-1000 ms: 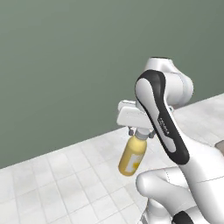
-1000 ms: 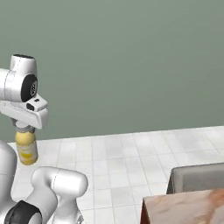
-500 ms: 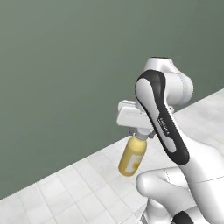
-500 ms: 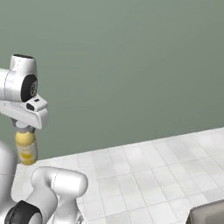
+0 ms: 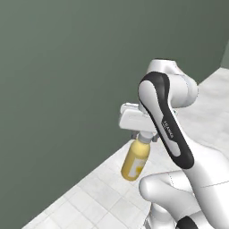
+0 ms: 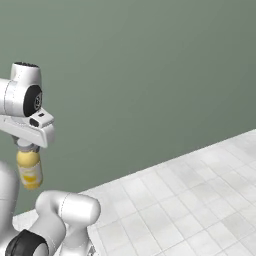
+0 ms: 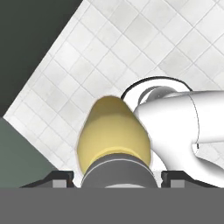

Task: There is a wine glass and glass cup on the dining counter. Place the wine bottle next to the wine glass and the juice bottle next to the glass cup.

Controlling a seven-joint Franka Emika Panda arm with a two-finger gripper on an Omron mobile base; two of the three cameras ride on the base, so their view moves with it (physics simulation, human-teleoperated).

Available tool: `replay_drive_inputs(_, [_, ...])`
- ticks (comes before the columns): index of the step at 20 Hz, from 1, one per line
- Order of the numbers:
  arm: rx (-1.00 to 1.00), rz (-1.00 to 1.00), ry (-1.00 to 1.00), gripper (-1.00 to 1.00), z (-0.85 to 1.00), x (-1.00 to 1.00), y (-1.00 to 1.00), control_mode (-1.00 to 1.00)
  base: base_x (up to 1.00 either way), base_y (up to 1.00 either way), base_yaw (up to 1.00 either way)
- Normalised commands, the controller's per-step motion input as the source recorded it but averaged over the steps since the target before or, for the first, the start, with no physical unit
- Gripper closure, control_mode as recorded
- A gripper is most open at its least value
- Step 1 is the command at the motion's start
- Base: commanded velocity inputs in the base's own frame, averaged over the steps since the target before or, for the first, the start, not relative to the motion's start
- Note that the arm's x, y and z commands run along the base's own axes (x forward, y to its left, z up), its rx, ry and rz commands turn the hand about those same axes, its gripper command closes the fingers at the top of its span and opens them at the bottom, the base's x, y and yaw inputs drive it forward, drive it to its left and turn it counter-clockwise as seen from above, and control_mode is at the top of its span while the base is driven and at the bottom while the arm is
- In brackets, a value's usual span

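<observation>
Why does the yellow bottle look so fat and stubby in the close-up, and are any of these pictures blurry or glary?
Hand view: the juice bottle is seen end-on, foreshortened and soft-edged. Left base view: evenly lit, bottle slim, no glare. Right base view: flat light, faint shading on the floor.

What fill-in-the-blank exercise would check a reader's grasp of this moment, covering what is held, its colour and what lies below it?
1. The end effector is shut on the ____ bottle, gripping it at its top.
2. The bottle's body is ____ in colour.
3. The bottle hangs in the air above a floor of pale ____.
4. Behind the arm stands a plain grey-____ wall.

Missing words: juice; yellow; tiles; green
</observation>
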Motion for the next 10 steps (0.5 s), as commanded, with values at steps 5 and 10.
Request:
replay_drive_inputs(5, [0.00, 0.00, 0.00, 1.00, 0.00, 0.00, 0.00, 1.00, 0.62, 0.14, -0.44])
replay_drive_inputs(10, [0.00, 0.00, 0.00, 1.00, 0.00, 0.00, 0.00, 1.00, 0.49, 0.07, -0.54])
